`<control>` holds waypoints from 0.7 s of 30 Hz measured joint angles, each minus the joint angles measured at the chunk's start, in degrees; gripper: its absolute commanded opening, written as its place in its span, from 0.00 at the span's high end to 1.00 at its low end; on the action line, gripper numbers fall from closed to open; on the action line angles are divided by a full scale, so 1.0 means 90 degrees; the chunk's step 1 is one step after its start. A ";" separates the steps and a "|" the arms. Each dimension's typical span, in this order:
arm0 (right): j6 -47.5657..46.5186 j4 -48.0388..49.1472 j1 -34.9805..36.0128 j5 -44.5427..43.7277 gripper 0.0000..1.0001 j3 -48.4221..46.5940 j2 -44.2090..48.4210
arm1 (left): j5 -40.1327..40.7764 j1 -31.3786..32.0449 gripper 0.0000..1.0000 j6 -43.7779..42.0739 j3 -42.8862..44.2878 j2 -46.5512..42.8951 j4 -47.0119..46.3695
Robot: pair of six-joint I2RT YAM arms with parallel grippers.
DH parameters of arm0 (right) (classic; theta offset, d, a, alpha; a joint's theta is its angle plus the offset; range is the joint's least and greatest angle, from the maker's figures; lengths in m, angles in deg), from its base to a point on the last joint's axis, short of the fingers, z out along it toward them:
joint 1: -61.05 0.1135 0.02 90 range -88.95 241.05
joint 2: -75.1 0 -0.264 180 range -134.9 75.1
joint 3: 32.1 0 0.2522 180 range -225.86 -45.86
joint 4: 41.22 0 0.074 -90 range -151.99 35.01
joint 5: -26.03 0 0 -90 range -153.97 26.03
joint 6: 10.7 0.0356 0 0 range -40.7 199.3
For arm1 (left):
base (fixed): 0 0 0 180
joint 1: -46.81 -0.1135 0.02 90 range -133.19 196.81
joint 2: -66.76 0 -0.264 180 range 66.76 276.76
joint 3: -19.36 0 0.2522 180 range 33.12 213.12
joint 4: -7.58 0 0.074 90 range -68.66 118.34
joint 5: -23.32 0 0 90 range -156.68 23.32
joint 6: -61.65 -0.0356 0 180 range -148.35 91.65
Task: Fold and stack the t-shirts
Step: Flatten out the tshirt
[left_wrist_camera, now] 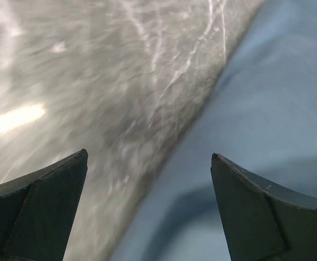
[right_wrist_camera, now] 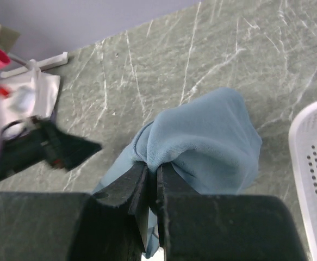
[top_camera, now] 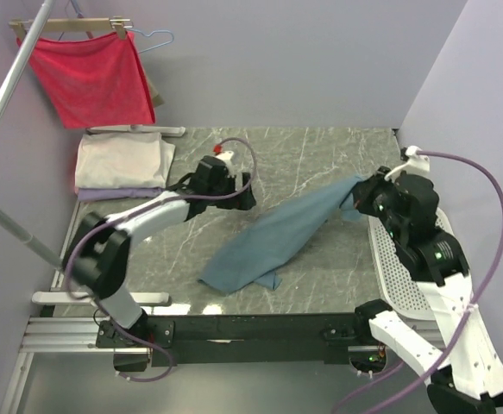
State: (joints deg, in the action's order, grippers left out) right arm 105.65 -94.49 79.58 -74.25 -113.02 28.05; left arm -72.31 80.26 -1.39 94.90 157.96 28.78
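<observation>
The teal-blue t-shirt (top_camera: 277,237) lies stretched across the marble table, its right end lifted. My right gripper (top_camera: 361,197) is shut on that end; the cloth bunches over its fingertips in the right wrist view (right_wrist_camera: 201,138). My left gripper (top_camera: 242,191) is open and empty, low over the table beside the shirt's upper edge; the left wrist view shows its two fingers (left_wrist_camera: 245,212) wide apart over the shirt (left_wrist_camera: 267,109) and bare table. A folded cream-white t-shirt (top_camera: 122,159) lies on a pale lavender one (top_camera: 117,193) at the back left.
A red cloth (top_camera: 91,78) hangs on a wooden hanger at the back left. A white perforated tray (top_camera: 402,276) lies at the right edge under the right arm. A slanted metal rail (top_camera: 9,86) crosses the left side.
</observation>
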 measured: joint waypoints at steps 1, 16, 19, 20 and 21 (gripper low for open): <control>0.0053 -0.0107 0.0000 -0.0027 0.91 0.0000 0.0148 | -0.0194 0.0002 0.00 -0.0046 0.0182 0.0381 -0.0107; 0.0287 -0.0962 0.0010 -0.0289 0.86 0.0231 0.0357 | -0.2458 0.0658 0.00 -0.0617 0.0510 0.2101 -0.0763; 0.0287 -0.0903 0.0010 -0.0289 0.86 0.0313 0.0338 | -0.2761 0.0894 0.01 -0.0758 0.0449 0.2147 -0.0838; 0.0287 -0.0903 0.0010 -0.0291 0.86 0.0350 0.0328 | -0.2805 0.0940 0.05 -0.0763 0.0449 0.2157 -0.0852; 0.0287 -0.0891 0.0010 -0.0291 0.86 0.0379 0.0311 | -0.2854 0.0993 0.27 -0.0777 0.0447 0.2181 -0.0869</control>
State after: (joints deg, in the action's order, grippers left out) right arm 108.23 -102.51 79.67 -76.87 -109.61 30.85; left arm -97.99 89.20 -8.38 98.92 177.59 20.95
